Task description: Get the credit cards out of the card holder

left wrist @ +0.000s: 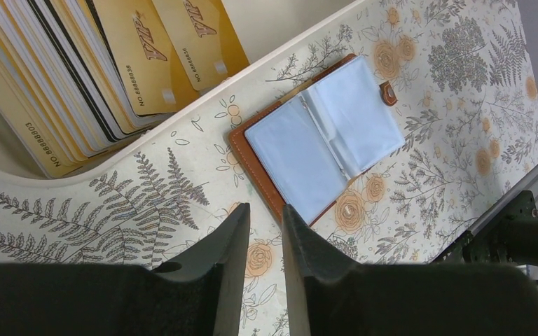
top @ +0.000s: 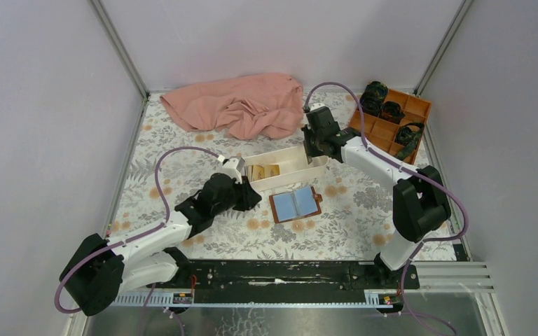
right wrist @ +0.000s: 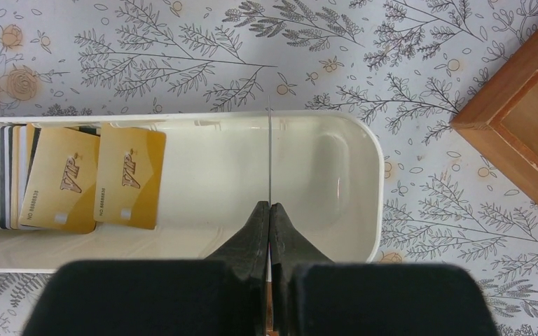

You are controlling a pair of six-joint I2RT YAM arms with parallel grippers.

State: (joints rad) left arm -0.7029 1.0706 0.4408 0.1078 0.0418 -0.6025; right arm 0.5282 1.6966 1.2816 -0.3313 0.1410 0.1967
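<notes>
The brown card holder lies open and flat on the floral table, its clear sleeves up; it also shows in the left wrist view. Several credit cards, gold ones on top, lie stacked at the left end of the long white tray; they show in both wrist views. My right gripper is shut on a thin card, seen edge-on, over the tray's right half. My left gripper is slightly open and empty, just left of the holder.
A pink cloth lies bunched at the back. An orange compartmented box with dark items stands at the back right, its corner in the right wrist view. A metal rail runs along the near edge. Walls close both sides.
</notes>
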